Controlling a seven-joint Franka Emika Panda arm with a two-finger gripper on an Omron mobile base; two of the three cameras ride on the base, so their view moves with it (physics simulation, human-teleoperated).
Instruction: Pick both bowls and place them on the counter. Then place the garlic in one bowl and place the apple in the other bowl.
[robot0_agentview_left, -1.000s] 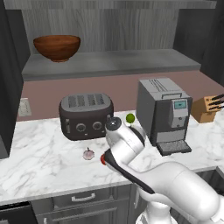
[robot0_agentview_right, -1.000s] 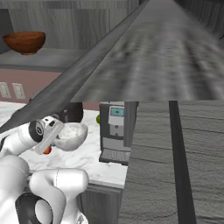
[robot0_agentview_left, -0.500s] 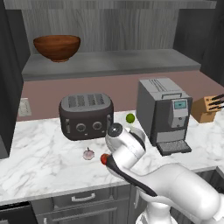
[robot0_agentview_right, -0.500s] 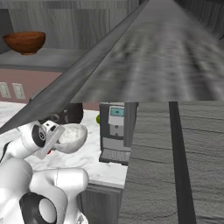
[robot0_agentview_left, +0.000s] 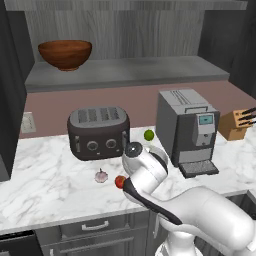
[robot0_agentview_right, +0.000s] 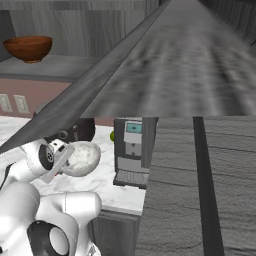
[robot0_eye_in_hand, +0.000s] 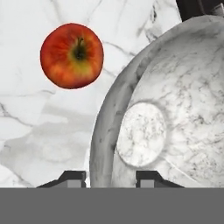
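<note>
- The tool (robot0_eye_in_hand: 109, 177) sits low over the surface (robot0_agentview_left: 45, 180), its two tips either side of the white bowl's (robot0_eye_in_hand: 175, 109) near rim, one inside and one outside.
- Whether the tips press on the rim or stand just off it I cannot tell.
- In the right base view the white bowl (robot0_agentview_right: 82, 157) is at the arm's end, tilted, left of the coffee machine (robot0_agentview_right: 131, 150).
- The apple (robot0_agentview_left: 120, 182) lies on the surface just left of the arm, near the front edge; in the hand view the apple (robot0_eye_in_hand: 72, 55) is beside the bowl's outer wall, apart from it.
- The garlic (robot0_agentview_left: 101, 176) lies on the surface just left of the apple, in front of the toaster (robot0_agentview_left: 98, 132).
- The brown bowl (robot0_agentview_left: 65, 54) stands upright on the grey shelf (robot0_agentview_left: 150, 72), far left.
- A green fruit (robot0_agentview_left: 149, 135) rests between the toaster and the coffee machine.
- A knife block (robot0_agentview_left: 239, 125) stands at the far right.
</note>
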